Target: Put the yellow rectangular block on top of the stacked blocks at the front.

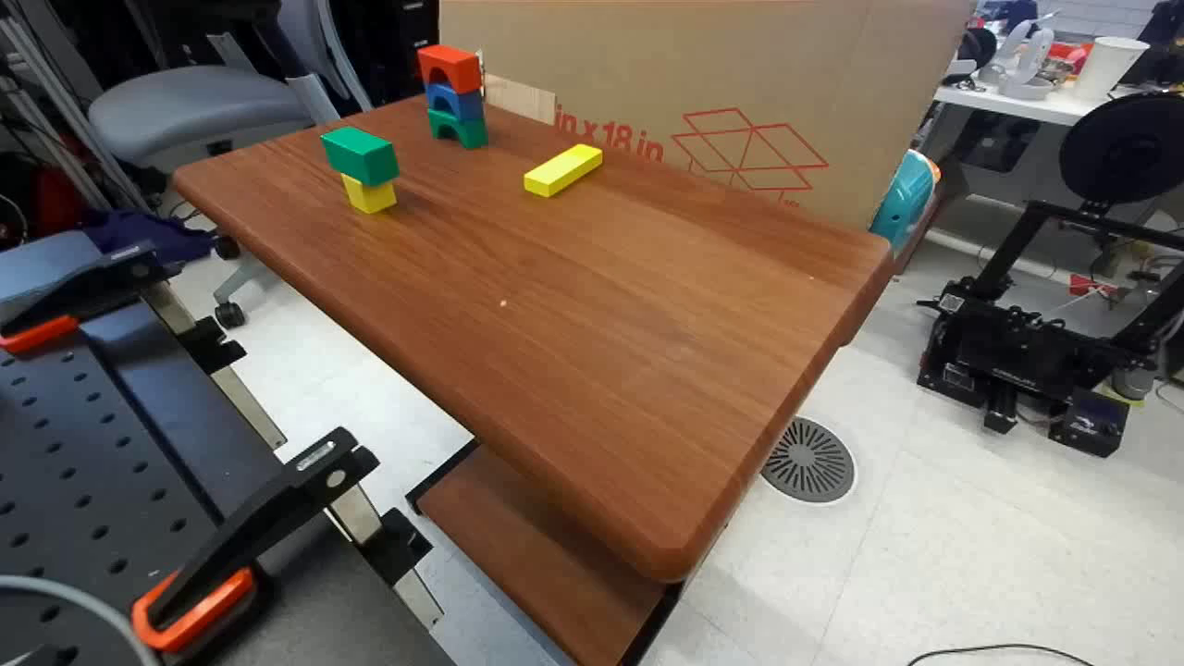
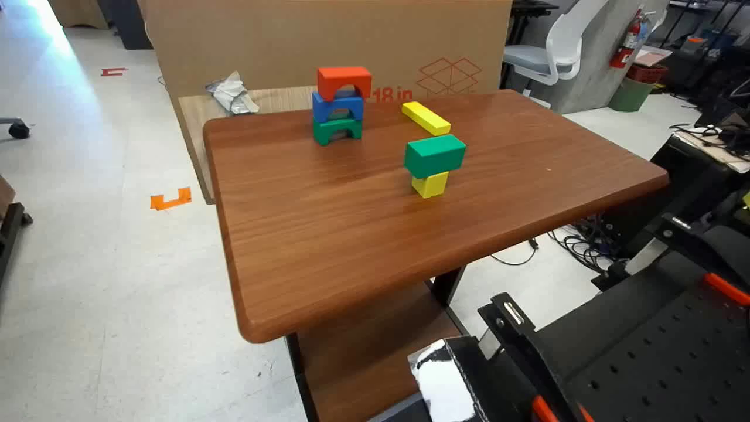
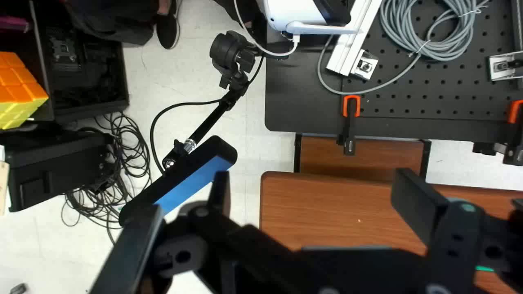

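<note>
Seen lying flat on a brown wooden table (image 1: 592, 305), near the long edge beside a large cardboard box (image 1: 592, 55): the yellow rectangular block (image 1: 563, 170). Standing apart from it in both exterior views, overhanging a yellow base block (image 2: 430, 186): a green block (image 2: 435, 155). Piled upright near the box: a red arch (image 2: 344, 75) on a blue arch (image 2: 331, 104) on a green arch (image 2: 338, 125).

Pictured reaching in from the bottom of the wrist view, dark and blurred at close range: the gripper (image 3: 302, 200), with fingers (image 3: 421, 212) spread wide to left and right, and with table and pale floor (image 3: 196, 77) showing in the gap. Extended, in that view, across one corner of the table. Impossible to tell from these angles: the pose beyond the gripper.

Farther out, toward the top: a black perforated platform (image 3: 302, 98), with orange-tipped clamps (image 3: 350, 122) along the edge and a coil of gray cable (image 3: 441, 51) on top. At far left: an orange-and-yellow gridded cube (image 3: 20, 85). Beyond the table, in an exterior view: a round floor drain (image 1: 808, 460) and a black-framed machine (image 1: 1008, 351).
</note>
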Robot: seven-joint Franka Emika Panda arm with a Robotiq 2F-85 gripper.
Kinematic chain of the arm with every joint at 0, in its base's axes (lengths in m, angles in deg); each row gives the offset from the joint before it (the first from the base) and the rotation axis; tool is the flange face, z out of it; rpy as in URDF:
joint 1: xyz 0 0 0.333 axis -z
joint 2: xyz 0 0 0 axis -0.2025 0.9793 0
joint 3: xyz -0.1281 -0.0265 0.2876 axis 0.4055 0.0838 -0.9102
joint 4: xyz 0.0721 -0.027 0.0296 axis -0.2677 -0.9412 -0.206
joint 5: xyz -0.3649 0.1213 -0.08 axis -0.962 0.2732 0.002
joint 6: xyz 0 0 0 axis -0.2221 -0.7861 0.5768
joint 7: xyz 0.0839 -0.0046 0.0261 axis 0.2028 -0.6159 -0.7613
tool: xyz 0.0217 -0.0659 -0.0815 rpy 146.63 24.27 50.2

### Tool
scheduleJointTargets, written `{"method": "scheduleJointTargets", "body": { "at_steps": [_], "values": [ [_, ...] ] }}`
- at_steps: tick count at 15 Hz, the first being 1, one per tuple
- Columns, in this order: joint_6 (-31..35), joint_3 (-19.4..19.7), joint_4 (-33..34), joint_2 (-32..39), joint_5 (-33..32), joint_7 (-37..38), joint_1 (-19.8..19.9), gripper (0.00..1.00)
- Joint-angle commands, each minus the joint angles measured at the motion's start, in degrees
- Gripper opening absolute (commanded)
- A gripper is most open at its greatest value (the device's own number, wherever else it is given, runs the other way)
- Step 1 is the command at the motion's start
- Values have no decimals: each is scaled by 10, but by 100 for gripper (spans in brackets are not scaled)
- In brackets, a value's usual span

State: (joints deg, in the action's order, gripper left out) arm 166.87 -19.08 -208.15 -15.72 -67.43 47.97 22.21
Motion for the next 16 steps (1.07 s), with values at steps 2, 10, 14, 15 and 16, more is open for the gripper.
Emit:
{"method": "scheduleJointTargets", "body": {
  "at_steps": [2,10,14,15,16],
  "values": [
    [-3,8,2,-1,-5,6,-11,100],
    [31,2,-2,28,2,26,-21,100],
    [129,-10,-10,98,19,46,-56,100],
    [154,-13,-9,119,24,47,-64,100],
    [178,-16,-4,144,30,45,-72,100]
  ]
}}
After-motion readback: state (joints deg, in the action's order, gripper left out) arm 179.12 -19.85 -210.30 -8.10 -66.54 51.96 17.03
